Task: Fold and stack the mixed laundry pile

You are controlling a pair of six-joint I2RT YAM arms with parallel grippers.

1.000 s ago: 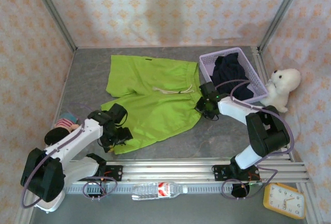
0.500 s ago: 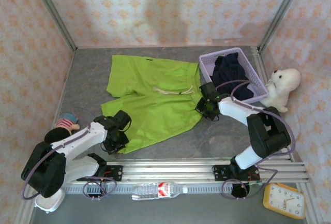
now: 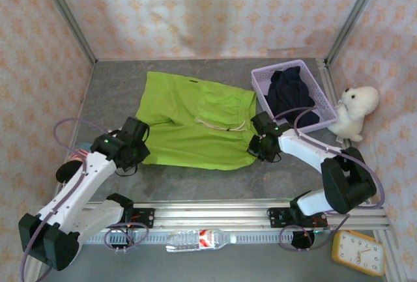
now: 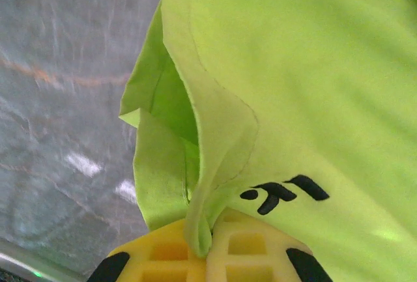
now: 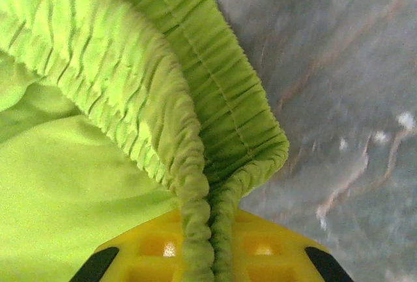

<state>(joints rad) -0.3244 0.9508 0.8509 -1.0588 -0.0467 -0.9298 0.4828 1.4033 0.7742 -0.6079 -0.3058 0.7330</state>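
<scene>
Shorts (image 3: 195,122) now doubled over; left hand (image 4: 201,241) newly clenched on them, right hand (image 5: 210,233) still clenched.

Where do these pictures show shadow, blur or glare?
Top external view: even light, one soft shadow on the back wall. Left wrist view: the lime-green garment is sharp, the table behind it blurred, with pale glints. Right wrist view: the waistband is sharp; the table shows blurred glints.
</scene>
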